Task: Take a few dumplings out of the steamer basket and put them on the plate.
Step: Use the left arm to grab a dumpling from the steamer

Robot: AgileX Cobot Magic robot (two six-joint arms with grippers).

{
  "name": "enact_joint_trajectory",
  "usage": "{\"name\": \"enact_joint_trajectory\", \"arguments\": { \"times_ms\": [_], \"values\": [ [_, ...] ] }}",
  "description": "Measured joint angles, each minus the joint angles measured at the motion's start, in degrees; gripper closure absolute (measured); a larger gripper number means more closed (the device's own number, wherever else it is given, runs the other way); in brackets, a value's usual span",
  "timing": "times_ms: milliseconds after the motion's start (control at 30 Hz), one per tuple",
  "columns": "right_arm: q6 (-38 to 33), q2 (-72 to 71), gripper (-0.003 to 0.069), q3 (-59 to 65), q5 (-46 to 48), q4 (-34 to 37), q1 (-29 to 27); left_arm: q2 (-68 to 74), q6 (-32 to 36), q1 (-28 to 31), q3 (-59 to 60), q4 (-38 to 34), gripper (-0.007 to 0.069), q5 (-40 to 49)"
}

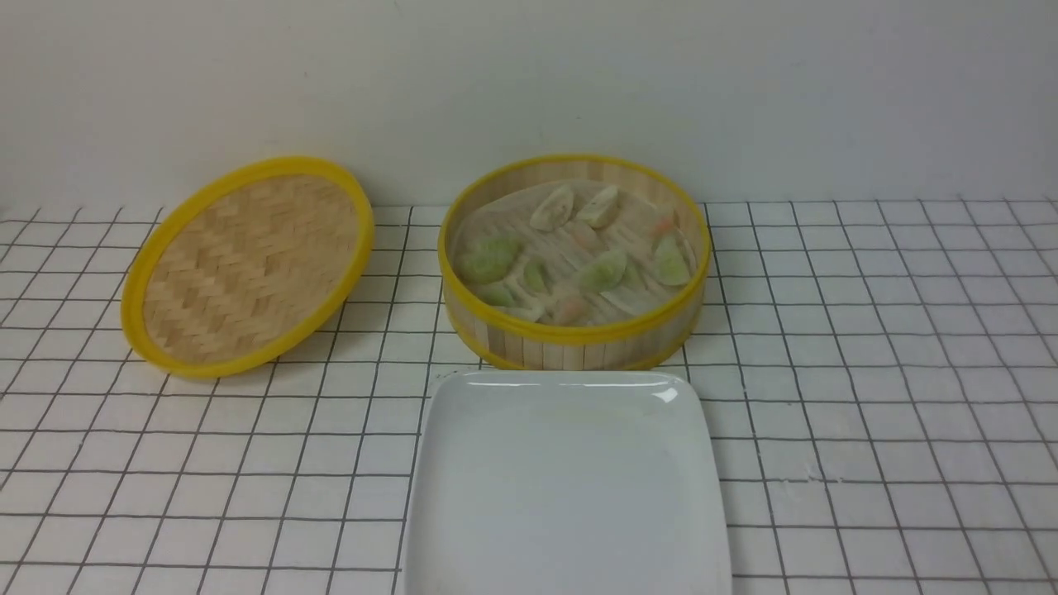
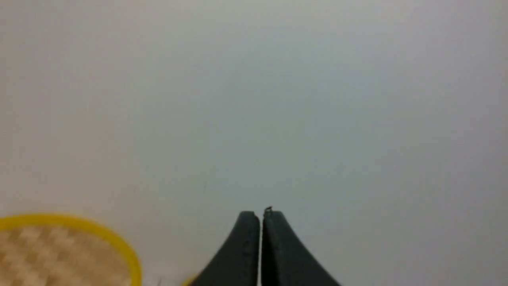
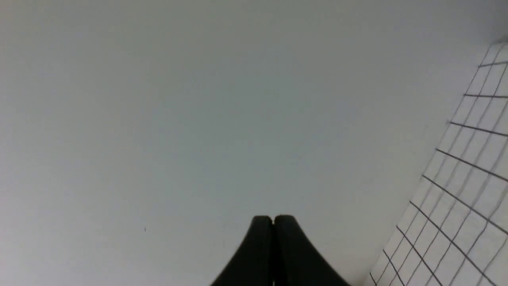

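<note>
The steamer basket (image 1: 574, 335) stands at the middle back of the table and holds several dumplings (image 1: 603, 268), pale green, cream and pinkish. The white square plate (image 1: 438, 463) lies just in front of it, bare. Neither arm shows in the front view. My left gripper (image 2: 261, 214) is shut and empty, pointing at the blank wall. My right gripper (image 3: 273, 218) is shut and empty, also facing the wall.
The flat woven yellow-rimmed lid (image 1: 248, 264) leans tilted at the back left; its edge also shows in the left wrist view (image 2: 59, 250). A white cloth with a black grid (image 1: 893, 397) covers the table; it shows in the right wrist view (image 3: 464, 198).
</note>
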Motion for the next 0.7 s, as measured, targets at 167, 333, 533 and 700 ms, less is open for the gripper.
{"name": "enact_joint_trajectory", "arguments": {
  "times_ms": [167,333,533,700],
  "values": [
    [-11.3,8.7,0.0675,-18.5,17.1,-11.4,1.3,23.5,11.3,0.0,-19.6,2.0,0.0631,32.1],
    [-15.3,31.4,0.0675,-44.4,49.3,-22.2,1.4,42.7,22.0,0.0,-29.1,2.8,0.0631,45.8],
    [-15.7,51.0,0.0675,-60.5,72.0,-29.3,1.4,54.4,29.1,-3.0,-34.5,3.7,0.0631,45.2],
    [-15.7,62.8,0.0675,-66.1,74.1,-31.8,1.4,65.8,30.6,-9.1,-44.7,4.4,0.0631,44.3]
  ]
}}
